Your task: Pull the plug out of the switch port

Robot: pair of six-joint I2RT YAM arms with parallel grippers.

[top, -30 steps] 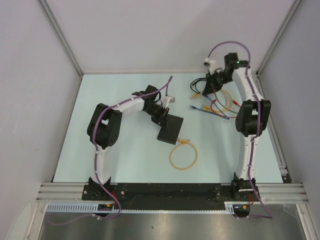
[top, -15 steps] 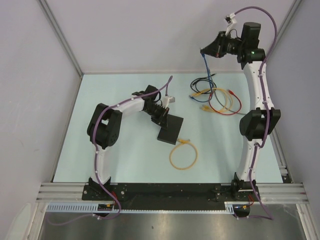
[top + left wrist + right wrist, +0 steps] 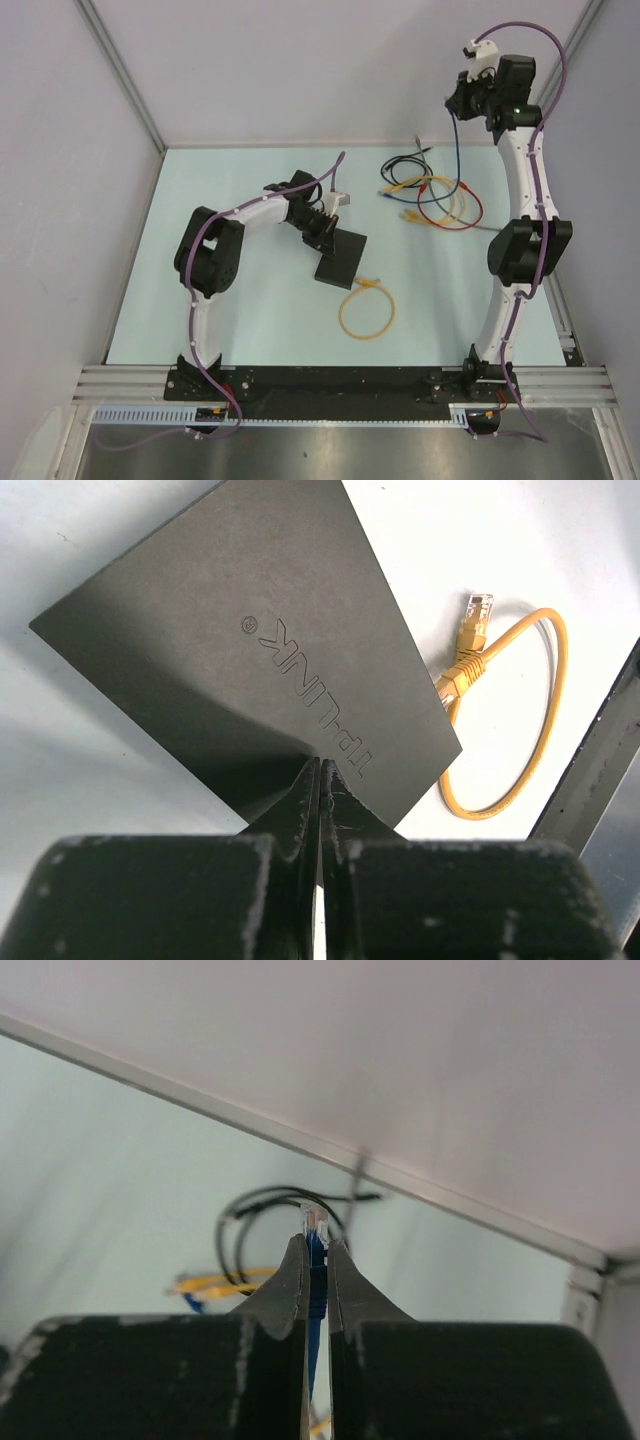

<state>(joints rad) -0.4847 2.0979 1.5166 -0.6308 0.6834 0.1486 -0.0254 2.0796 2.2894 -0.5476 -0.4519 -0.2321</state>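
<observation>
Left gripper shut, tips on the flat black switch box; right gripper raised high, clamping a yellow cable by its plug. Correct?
Not the colour: the right wrist view shows the right gripper clamping a thin blue cable, not yellow. The rest holds: the left gripper is shut, tips on the flat matte-black switch box.

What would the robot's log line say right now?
left jaws: shut at switch | right jaws: shut on blue cable's plug, raised
</observation>
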